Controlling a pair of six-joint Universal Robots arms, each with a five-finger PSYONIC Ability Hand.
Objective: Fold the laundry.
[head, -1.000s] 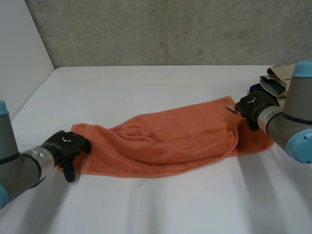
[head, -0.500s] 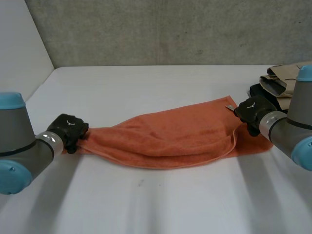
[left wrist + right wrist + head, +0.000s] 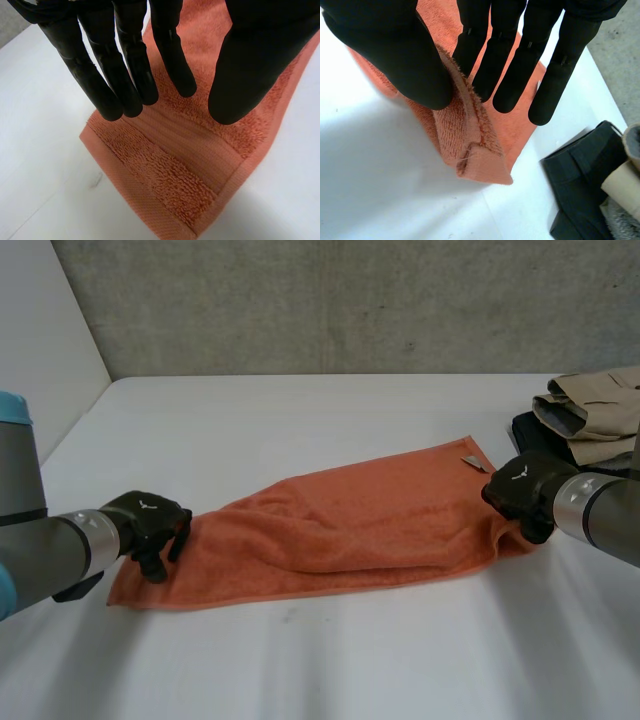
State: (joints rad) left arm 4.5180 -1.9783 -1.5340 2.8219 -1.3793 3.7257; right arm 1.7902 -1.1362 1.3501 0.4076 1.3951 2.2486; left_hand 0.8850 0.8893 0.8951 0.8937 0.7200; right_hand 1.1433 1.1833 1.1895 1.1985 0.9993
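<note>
The left hand (image 3: 145,528) has let the orange towel (image 3: 350,530) drop flat at its nine o'clock end; its wrist view shows the fingers (image 3: 137,65) spread, straight above ribbed terry. The right hand (image 3: 520,492) pinches the three o'clock hem. Folded beige and black clothes (image 3: 590,405) lie at two o'clock on the white desk (image 3: 300,410).

Background and spare clothes, not in play.
White bench (image 3: 330,670); grey concrete wall (image 3: 350,300) at 12 o'clock, white side panel (image 3: 40,350) at 10 o'clock. At 3 o'clock, folded beige garment (image 3: 595,410) lies on black garment (image 3: 530,430), at the bench edge.
</note>
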